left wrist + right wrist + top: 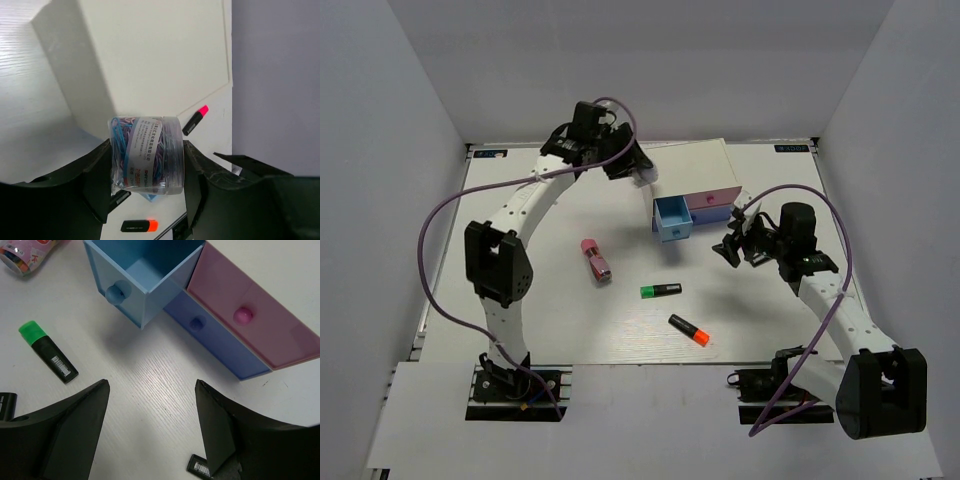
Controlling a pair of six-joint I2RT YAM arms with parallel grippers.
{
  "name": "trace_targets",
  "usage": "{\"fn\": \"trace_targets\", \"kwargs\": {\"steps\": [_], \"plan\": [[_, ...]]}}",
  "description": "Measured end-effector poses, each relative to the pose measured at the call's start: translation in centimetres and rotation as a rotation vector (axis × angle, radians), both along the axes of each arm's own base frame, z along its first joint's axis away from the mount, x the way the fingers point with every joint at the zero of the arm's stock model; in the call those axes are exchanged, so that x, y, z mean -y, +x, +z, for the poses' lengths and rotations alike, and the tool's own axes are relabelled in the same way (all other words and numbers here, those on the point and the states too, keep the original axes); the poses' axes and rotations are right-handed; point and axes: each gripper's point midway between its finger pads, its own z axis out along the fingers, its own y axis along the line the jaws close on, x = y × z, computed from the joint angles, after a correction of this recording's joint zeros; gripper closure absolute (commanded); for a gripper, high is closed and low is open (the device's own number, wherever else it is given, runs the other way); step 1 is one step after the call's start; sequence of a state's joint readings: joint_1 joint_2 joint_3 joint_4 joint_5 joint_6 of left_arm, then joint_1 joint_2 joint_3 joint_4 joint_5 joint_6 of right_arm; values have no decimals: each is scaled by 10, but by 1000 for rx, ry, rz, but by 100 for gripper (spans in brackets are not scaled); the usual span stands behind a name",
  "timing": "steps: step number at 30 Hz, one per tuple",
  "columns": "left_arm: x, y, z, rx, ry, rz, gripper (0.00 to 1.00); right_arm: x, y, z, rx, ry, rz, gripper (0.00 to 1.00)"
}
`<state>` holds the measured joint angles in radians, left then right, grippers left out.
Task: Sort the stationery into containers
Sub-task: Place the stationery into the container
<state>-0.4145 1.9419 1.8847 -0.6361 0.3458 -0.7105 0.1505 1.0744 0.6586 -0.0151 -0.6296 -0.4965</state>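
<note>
Paper-clip tub [147,154]: one, clamped in your left gripper [148,170], aloft over the drawer box [705,205]. Right gripper [152,405]: spread wide, empty, facing that box's front. Centre the tub above the box's pulled-out light-blue drawer [671,218] and lower it before releasing, lest it catch the rim.

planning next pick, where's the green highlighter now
Top view: green highlighter lies mid-table, between the open light-blue drawer and the orange highlighter, right of the pink item.
</note>
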Motion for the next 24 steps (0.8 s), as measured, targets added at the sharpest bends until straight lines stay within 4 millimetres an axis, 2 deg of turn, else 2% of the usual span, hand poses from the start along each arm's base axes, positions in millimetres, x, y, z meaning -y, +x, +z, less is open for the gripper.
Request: {"fn": "trace_targets", "kwargs": {"steps": [3,6,9,12,17,24], "plan": [[19,-3,12,39,15,-62,100,1,0,0,1,-1,-4,25],[35,-15,23,57,21,-109,100,2,1,1,6,-5,-13,25],[49,-29,24,49,24,-146,100,4,2,3,15,-10,-25,25],[60,-43,18,10,45,-160,100,5,4,5,22,-9,-35,25],[71,-56,3,-60,96,-99,100,6,8,8,32,-2,-57,25],[64,-63,-22,-156,205,76,100,7,9,11,37,7,-71,25]]}}
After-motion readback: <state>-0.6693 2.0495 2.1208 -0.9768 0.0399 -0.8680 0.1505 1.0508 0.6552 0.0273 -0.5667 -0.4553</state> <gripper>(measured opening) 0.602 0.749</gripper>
